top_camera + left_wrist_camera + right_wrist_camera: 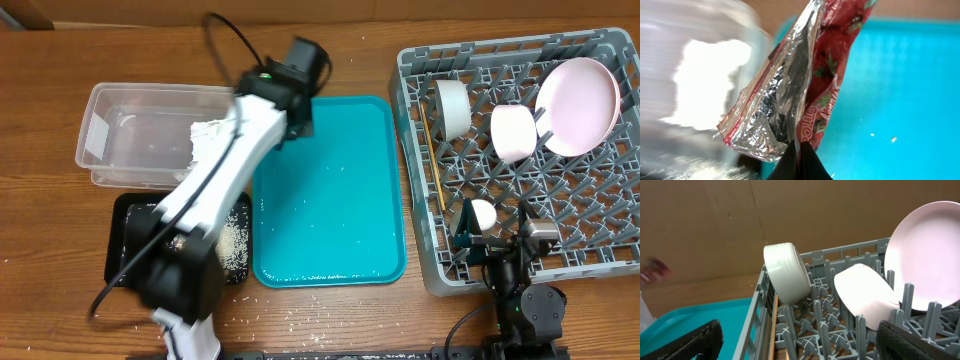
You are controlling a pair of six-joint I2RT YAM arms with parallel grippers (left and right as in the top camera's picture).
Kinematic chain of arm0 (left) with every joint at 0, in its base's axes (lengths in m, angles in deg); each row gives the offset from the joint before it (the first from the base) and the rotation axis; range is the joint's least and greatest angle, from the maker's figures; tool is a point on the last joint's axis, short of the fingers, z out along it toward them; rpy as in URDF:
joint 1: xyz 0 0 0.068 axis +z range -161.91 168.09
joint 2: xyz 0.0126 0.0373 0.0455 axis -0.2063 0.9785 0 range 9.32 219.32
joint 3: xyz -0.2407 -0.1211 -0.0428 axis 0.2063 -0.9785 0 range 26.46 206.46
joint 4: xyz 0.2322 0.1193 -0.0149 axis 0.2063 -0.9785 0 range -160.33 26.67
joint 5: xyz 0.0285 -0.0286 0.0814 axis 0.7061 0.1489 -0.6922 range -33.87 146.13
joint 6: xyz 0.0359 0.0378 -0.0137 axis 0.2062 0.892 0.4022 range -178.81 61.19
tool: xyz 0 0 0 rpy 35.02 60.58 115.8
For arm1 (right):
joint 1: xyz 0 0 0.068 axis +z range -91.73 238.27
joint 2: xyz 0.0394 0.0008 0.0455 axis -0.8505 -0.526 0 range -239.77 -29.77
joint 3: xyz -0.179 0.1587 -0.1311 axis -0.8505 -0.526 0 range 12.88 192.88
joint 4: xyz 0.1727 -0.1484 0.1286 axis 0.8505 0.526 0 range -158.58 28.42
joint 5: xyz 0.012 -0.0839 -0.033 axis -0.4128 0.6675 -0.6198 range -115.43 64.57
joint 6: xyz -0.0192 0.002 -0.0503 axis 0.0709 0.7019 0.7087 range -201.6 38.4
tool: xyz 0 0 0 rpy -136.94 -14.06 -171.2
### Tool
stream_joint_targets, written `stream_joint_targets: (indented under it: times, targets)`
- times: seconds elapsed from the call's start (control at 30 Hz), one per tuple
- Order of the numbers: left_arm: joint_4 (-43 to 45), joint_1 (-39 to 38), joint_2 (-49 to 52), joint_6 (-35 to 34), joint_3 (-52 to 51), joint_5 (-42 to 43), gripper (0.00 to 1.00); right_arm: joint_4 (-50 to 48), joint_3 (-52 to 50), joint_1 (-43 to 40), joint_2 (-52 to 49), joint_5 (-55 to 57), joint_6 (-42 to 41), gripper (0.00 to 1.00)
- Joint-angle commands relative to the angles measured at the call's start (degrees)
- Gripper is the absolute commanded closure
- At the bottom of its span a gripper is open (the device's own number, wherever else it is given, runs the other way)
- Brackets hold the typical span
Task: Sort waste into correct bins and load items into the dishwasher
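Nearest me, the right arm sits folded low at the front edge of the grey rack (412, 180), its right claw (797, 332) spread wide and grasping nothing. The black tray (120, 235) holds crumbs (236, 245). The left arm stretches away over the bench (60, 60), its wrist tipped down where the clear tub (140, 90) meets the teal tray (330, 200). The left claw (799, 152) is clenched on the snack wrapper (800, 75) (the tissue (210, 135) lies in the tub just beside). Farther off, the cream bowl (455, 105), pink bowl (515, 132), plate (578, 105) and chopsticks (433, 165) sit in the rack.
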Motion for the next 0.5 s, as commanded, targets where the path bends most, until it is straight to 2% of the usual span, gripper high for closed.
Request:
stream_joint_targets:
  times: [0.0, 0.13, 0.23, 0.27, 0.33, 0.43, 0.47]
  targets:
    - [-3.7, 5.7, -4.0, 1.9, 1.5, -4.2, 0.96, -0.3, -0.6, -0.2, 0.5, -0.1, 0.0, 0.00]
    - [-4.6, 11.3, -2.2, 1.7, -1.2, -3.2, 0.94, -0.3, -0.6, -0.2, 0.5, -0.1, 0.0, 0.00]
    - [-4.9, 14.1, -0.7, 3.1, -3.0, 1.2, 0.82, -0.3, -0.6, -0.2, 0.5, -0.1, 0.0, 0.00]
    - [-6.2, 15.1, -0.8, 5.2, -3.0, 4.2, 0.57, -0.3, -0.6, -0.2, 0.5, -0.1, 0.0, 0.00]
    - [-8.4, 15.3, -1.9, 5.2, -2.1, 3.8, 0.38, -0.3, -0.6, -0.2, 0.5, -0.1, 0.0, 0.00]
    - [-11.9, 15.2, -6.1, 5.2, 0.0, 3.3, 0.03, -0.3, -0.6, -0.2, 0.5, -0.1, 0.0, 0.00]
    - [-12.8, 15.2, -7.8, 5.2, 0.4, 3.4, 0.00, -0.3, -0.6, -0.2, 0.5, -0.1, 0.0, 0.00]
